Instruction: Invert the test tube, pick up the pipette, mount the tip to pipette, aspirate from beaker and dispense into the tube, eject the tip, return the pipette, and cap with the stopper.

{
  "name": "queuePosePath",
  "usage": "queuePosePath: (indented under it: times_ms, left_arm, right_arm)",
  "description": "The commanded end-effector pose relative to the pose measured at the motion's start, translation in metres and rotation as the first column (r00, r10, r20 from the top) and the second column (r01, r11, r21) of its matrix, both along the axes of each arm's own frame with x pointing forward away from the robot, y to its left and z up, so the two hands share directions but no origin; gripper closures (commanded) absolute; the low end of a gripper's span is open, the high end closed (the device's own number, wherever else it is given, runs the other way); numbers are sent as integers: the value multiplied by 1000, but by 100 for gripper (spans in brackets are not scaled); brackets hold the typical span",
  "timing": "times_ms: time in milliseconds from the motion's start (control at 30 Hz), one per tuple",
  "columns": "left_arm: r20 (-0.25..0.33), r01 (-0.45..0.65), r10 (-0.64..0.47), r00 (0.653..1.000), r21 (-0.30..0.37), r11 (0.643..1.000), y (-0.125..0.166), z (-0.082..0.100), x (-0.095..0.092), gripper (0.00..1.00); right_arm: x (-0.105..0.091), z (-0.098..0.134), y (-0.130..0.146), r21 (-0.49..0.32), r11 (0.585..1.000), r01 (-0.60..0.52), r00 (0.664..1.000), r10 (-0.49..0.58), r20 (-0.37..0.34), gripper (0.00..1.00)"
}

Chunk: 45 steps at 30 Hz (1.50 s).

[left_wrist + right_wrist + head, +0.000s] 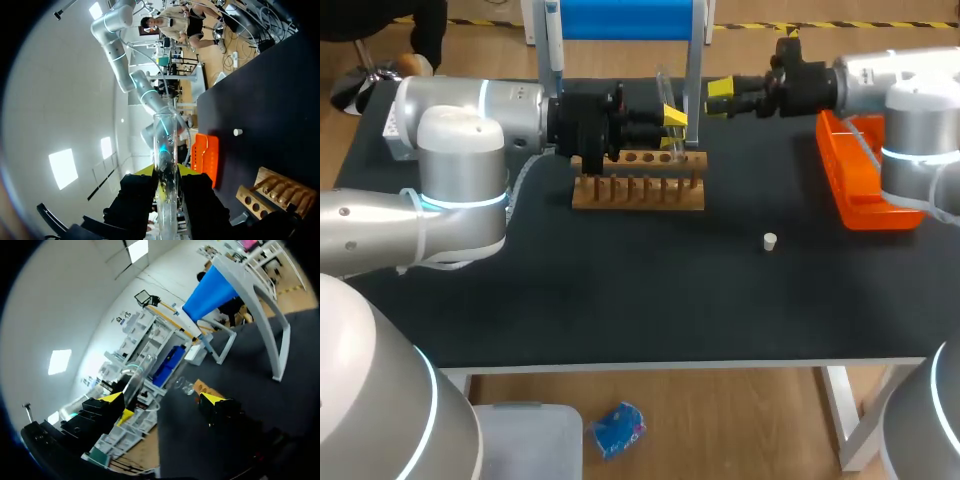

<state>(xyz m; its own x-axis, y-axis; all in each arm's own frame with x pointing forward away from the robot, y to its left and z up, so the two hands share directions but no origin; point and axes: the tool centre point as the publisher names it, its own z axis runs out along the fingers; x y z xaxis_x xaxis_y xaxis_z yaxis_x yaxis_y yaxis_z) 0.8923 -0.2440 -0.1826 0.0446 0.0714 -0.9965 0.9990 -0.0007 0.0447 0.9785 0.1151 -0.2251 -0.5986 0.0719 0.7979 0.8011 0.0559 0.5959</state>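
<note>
Above the wooden rack (638, 190), left jaws clamp a clear, tilted test tube (665, 90); right jaws gape empty.

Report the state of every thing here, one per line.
test tube: uncapped, held above the rack
left gripper: shut on the test tube
right gripper: open, beside the test tube
stopper: lying loose on the table
pipette: hanging on its stand
</note>
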Motion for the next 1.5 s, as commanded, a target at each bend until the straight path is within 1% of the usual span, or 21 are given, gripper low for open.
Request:
queuePosePath:
  times_ms: [33, 367, 400, 433, 467, 500, 533, 567, 600, 633, 733, 833, 967, 1000, 1233, 1267, 1333, 1400, 1433, 1467, 1500]
  left_arm:
    - [1, 2, -2, 1000, 0, 1000, 0, 0, 1, 100]
    - [1, 2, -2, 1000, 0, 1000, 0, 0, 1, 100]
    - [1, 2, -2, 1000, 0, 1000, 0, 0, 1, 100]
    - [1, 2, -2, 1000, 0, 1000, 0, 0, 1, 100]
    - [1, 2, -2, 1000, 0, 1000, 0, 0, 1, 100]
    - [1, 2, -2, 1000, 0, 1000, 0, 0, 1, 100]
    - [1, 2, -2, 1000, 0, 1000, 0, 0, 1, 100]
    - [1, 2, -2, 1000, 0, 1000, 0, 0, 1, 100]
    - [1, 2, -2, 1000, 0, 1000, 0, 0, 1, 100]
    - [1, 2, -2, 1000, 0, 1000, 0, 0, 1, 100]
    - [1, 2, -2, 1000, 0, 1000, 0, 0, 1, 100]
    - [1, 2, -2, 1000, 0, 1000, 0, 0, 1, 100]
    - [1, 2, -2, 1000, 0, 1000, 0, 0, 1, 100]
    - [1, 2, -2, 1000, 0, 1000, 0, 0, 1, 100]
    - [1, 2, -2, 1000, 0, 1000, 0, 0, 1, 100]
    - [1, 2, -2, 1000, 0, 1000, 0, 0, 1, 100]
    - [1, 2, -2, 1000, 0, 1000, 0, 0, 1, 100]
    - [1, 2, -2, 1000, 0, 1000, 0, 0, 1, 100]
    - [1, 2, -2, 1000, 0, 1000, 0, 0, 1, 100]
    - [1, 2, -2, 1000, 0, 1000, 0, 0, 1, 100]
    - [1, 2, -2, 1000, 0, 1000, 0, 0, 1, 100]
  right_arm:
    - [-1, 0, 1, -168, 980, 111, 724, 36, 689, 0]
    - [-1, 0, 1, -168, 980, 111, 724, 36, 689, 0]
    - [-2, -4, 3, -169, 984, 62, 687, 81, 722, 0]
    - [1, -12, 3, -175, 984, 43, 618, 111, 778, 0]
    - [1, -18, 3, -204, 978, 48, 510, 151, 847, 0]
    - [-1, -24, 2, -215, 976, 20, 458, 182, 870, 0]
    - [0, -30, 1, -230, 973, 28, 412, 198, 889, 0]
    - [1, -37, 0, -248, 968, 37, 398, 214, 892, 0]
    - [1, -39, -1, -235, 972, 21, 393, 208, 896, 0]
    - [1, -41, -4, -228, 974, 0, 351, 213, 912, 0]
    - [1, -46, -9, -236, 972, -24, 269, 233, 935, 0]
    - [1, -49, -15, -245, 968, -60, 215, 252, 944, 0]
    - [-1, -52, -19, -265, 958, -112, 184, 282, 941, 0]
    - [-1, -54, -20, -284, 954, -96, 172, 297, 939, 0]
    - [2, -64, -27, -325, 940, -99, 168, 338, 926, 0]
    - [2, -65, -27, -321, 942, -103, 176, 335, 926, 0]
    - [4, -67, -28, -327, 940, -95, 179, 339, 924, 0]
    - [4, -67, -28, -320, 943, -91, 198, 332, 922, 0]
    - [5, -68, -28, -324, 943, -80, 201, 333, 921, 0]
    - [5, -68, -28, -318, 945, -81, 214, 328, 920, 0]
    - [5, -68, -27, -309, 947, -84, 247, 320, 915, 0]
